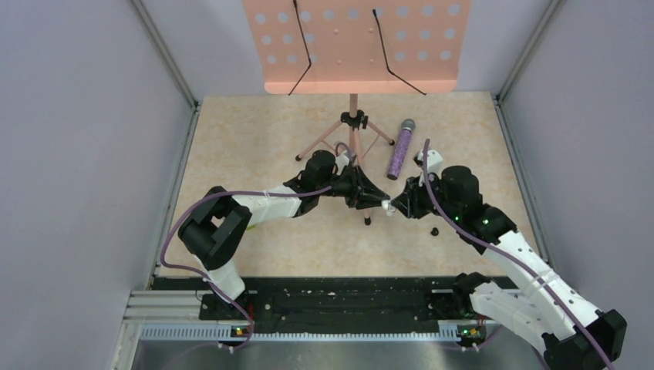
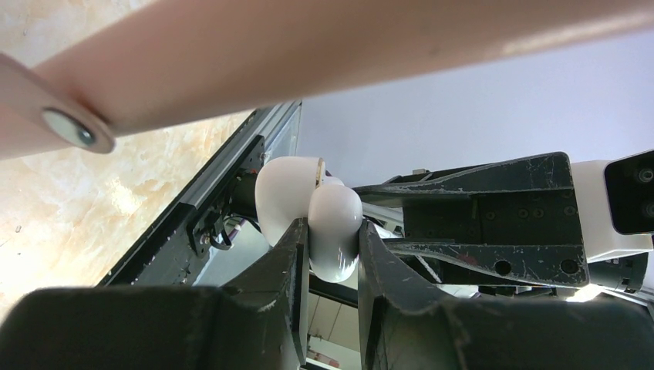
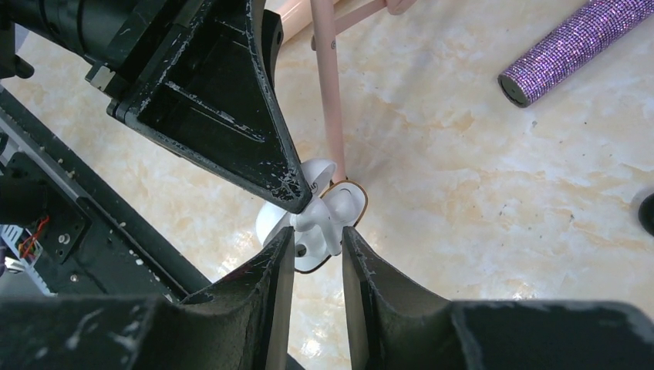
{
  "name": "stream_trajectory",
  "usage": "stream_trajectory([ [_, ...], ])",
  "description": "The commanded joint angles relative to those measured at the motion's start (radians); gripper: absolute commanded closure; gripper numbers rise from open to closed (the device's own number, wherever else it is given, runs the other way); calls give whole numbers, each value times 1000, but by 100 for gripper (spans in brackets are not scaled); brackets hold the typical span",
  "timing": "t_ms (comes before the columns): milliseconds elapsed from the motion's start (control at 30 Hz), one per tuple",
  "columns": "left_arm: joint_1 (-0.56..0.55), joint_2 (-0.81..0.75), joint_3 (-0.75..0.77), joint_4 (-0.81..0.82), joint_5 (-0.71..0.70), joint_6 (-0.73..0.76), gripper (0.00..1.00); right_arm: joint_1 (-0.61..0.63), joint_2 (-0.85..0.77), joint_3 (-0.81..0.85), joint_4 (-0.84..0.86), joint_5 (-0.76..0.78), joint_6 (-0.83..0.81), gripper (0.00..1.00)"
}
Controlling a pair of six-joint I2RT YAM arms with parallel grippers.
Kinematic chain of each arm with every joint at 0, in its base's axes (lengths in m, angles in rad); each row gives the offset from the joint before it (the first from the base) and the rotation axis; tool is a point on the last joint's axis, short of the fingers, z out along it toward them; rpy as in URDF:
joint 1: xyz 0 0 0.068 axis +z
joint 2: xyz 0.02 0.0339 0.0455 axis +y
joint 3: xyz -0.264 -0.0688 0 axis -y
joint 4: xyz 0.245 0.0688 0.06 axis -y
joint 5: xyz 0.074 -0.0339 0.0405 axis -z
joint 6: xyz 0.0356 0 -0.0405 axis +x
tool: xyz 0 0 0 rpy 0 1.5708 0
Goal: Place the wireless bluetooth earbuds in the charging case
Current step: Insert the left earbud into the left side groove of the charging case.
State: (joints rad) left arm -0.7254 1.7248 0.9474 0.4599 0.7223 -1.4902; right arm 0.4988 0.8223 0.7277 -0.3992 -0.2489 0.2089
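**Operator:** Layout, largest item first?

**Technician:** The table (image 1: 254, 154) fills the middle of the top view. The stand (image 1: 353, 46) occupies top centre, and its tripod legs spread down to frame centre. The mic (image 1: 400, 150) lies just right of the legs. Both arms converge at frame centre, beside a tripod foot.

**Operator:** Pincer condition?

**Technician:** The left gripper (image 2: 332, 235) is holding the white case. The right gripper (image 3: 315, 239) is still open, closing in on the case, tip to tip with the left. The case is therefore held above the table by the left one. Whether either pincer holds its own bud cannot be told.

**Operator:** Case location?

**Technician:** The case (image 1: 434, 230) is in the left gripper, above the table. Its lid is open.

**Operator:** Handling notes?

**Technician:** As a judgement, the buds are light, rigid and glossy, hence slippery. Grip the rounded flanks, not the flat face, and use low force. The case is probably light and liable to slide on the smooth top. Brace its long sides before seating a bud.
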Motion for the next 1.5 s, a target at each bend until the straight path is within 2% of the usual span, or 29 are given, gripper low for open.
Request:
stream_trajectory([
  [0,-2,-54,34,31,24,17,100,-9,8,32,30,-6,-18,72],
  [400,-3,-66,33,37,32,18,100,-23,31,24,50,-1,-2,74],
  [533,-2,-71,30,41,33,19,100,-26,38,9,80,-38,19,77],
  [800,-2,-75,31,51,38,14,100,-26,53,-2,101,-80,33,78],
  [867,-2,-74,30,55,37,12,100,-26,51,-1,102,-84,32,82],
  [1000,-3,-75,24,58,33,6,100,-26,43,-3,100,-74,39,99],
  [1300,-1,-76,15,66,21,-5,100,-26,-11,-8,69,-40,59,100],
  [1467,7,-55,0,151,40,-81,100,-26,-119,-73,130,-21,62,100],
])
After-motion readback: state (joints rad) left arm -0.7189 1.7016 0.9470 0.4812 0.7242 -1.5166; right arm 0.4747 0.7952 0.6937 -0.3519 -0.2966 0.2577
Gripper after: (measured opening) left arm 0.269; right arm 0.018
